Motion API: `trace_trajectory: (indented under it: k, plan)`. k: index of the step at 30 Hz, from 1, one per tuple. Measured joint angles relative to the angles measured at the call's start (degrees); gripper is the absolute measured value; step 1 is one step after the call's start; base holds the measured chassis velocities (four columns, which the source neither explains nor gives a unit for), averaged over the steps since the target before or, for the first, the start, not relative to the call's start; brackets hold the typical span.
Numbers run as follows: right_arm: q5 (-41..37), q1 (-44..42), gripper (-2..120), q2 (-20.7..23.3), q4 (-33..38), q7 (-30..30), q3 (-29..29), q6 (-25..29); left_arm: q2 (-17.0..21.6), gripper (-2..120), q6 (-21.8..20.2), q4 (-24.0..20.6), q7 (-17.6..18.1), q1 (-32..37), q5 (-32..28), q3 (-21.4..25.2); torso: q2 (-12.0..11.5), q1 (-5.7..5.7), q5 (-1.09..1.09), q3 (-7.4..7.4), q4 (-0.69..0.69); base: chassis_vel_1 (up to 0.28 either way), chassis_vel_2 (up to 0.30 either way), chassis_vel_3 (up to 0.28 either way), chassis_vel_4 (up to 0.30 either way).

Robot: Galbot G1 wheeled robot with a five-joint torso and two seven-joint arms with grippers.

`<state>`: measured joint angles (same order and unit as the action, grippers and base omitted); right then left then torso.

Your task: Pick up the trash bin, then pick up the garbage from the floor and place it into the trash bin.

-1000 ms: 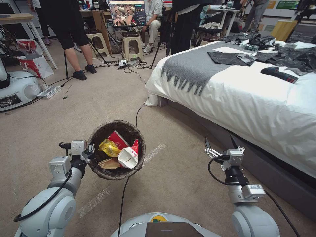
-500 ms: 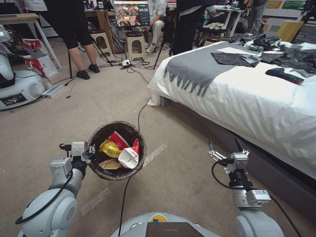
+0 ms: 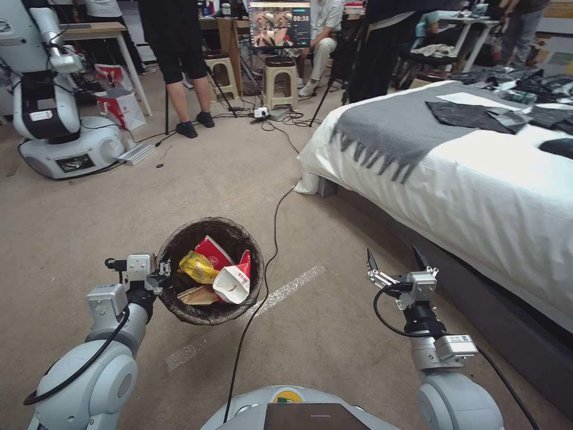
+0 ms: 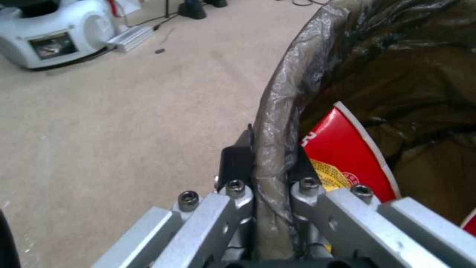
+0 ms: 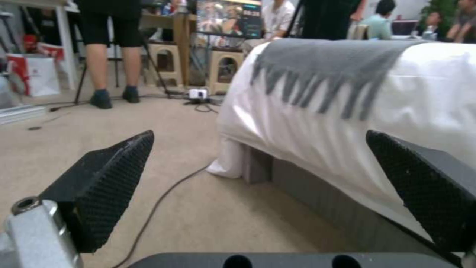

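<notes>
You see the trash bin (image 3: 210, 272), round and lined with a dark bag folded over its rim, upright above the carpet. Inside lies the garbage (image 3: 216, 276): a yellow wrapper, red-white cartons, a tan scrap.

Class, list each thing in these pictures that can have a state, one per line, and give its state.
trash bin: held off the floor by its rim, upright, holding litter
left gripper: shut on the bin's bagged rim
right gripper: open, holding nothing, over the carpet beside the bed
monitor: switched on
</notes>
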<state>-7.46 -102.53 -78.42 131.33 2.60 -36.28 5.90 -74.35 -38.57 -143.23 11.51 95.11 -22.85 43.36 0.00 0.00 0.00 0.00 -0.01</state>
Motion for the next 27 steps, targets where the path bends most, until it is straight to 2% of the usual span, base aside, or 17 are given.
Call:
trace_trajectory:
  k: [27]
  plan:
    - [-0.89,3.71,100,1.59,-0.83,3.56,4.34,-4.26,1.75,2,0.00,1.38,0.21,-1.01,-2.57,2.25,0.00,0.00,0.00,0.00,0.01,0.069,0.067,0.069,0.069]
